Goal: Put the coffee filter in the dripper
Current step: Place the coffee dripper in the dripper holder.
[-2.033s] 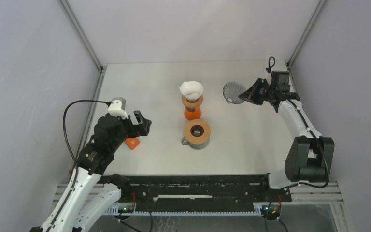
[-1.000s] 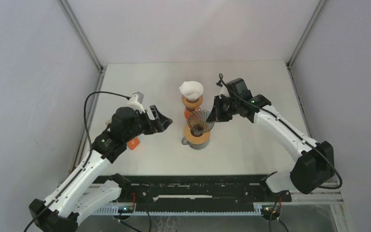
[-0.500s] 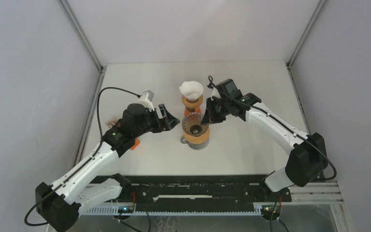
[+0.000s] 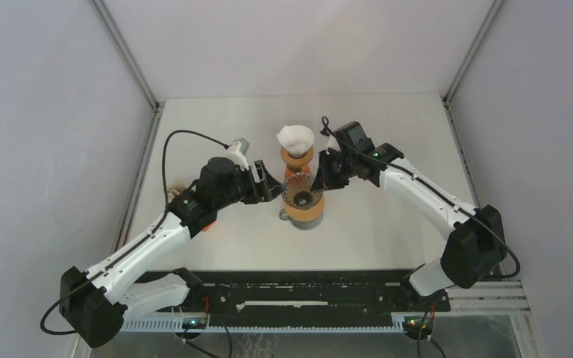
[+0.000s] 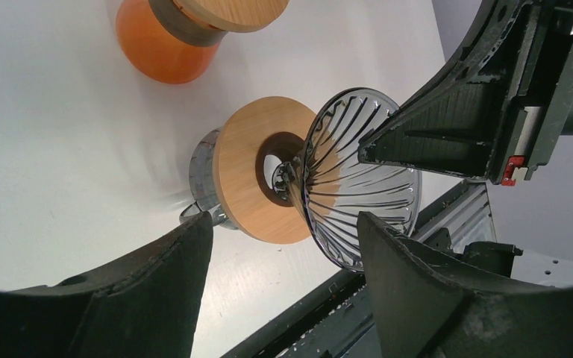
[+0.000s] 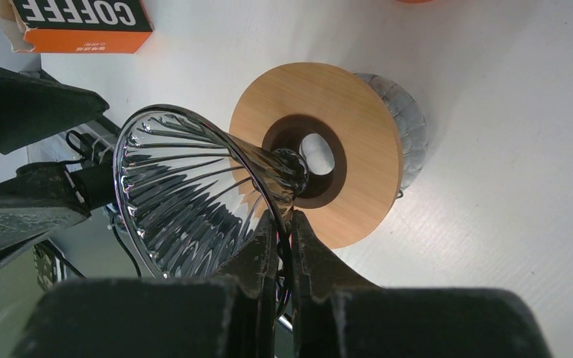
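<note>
Left gripper slid in closer, jaws wide beside the glass dripper our right gripper pinches by its rim. Filter sits just beyond both; we'd pinch its floppy, featherlight edge gently.

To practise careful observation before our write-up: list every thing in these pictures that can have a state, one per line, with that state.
dripper, empty, pinched at its wall, tip by the hole in the wooden collar
filter, on the orange stand, not yet in the dripper
jug, upright, wooden collar on top
right gripper, shut on the dripper
left gripper, open, beside the dripper
coffee box, lying flat
</note>
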Tool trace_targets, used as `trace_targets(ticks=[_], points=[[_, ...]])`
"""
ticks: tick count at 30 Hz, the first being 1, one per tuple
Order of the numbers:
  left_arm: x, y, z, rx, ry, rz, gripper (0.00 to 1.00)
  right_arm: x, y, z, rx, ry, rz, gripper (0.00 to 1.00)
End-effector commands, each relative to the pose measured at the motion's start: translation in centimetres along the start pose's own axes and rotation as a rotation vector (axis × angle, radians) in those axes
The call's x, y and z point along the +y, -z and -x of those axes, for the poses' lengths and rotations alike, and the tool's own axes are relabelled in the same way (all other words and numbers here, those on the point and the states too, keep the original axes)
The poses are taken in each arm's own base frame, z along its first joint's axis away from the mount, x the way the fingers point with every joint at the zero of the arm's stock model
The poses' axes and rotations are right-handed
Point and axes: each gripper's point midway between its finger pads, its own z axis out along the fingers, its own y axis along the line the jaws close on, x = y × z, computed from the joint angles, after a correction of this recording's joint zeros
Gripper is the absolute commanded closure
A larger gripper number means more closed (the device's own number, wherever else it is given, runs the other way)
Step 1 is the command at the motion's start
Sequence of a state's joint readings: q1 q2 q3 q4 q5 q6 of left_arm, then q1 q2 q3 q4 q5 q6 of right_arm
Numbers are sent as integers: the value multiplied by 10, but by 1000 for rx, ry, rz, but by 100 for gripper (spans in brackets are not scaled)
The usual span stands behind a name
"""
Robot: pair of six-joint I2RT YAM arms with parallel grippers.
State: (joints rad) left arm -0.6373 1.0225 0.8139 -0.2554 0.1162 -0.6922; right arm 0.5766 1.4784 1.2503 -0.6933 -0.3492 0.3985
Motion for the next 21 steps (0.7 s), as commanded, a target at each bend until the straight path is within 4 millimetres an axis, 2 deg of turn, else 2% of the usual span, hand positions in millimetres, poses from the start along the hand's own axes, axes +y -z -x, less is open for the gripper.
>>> trace_targets(ticks=[1, 10, 16, 21], points=[[-36, 8, 31, -73, -13, -94, 25, 12, 21, 21, -99, 50, 35, 100], [-40, 7, 32, -75, -17, -100, 25, 8, 25, 25, -130, 21, 58, 100], [-41, 3, 32, -71, -16, -102, 25, 8, 19, 20, -100, 21, 66, 100], [-44, 0, 34, -69, -16, -105, 26, 0, 7, 9, -62, 6, 55, 100]])
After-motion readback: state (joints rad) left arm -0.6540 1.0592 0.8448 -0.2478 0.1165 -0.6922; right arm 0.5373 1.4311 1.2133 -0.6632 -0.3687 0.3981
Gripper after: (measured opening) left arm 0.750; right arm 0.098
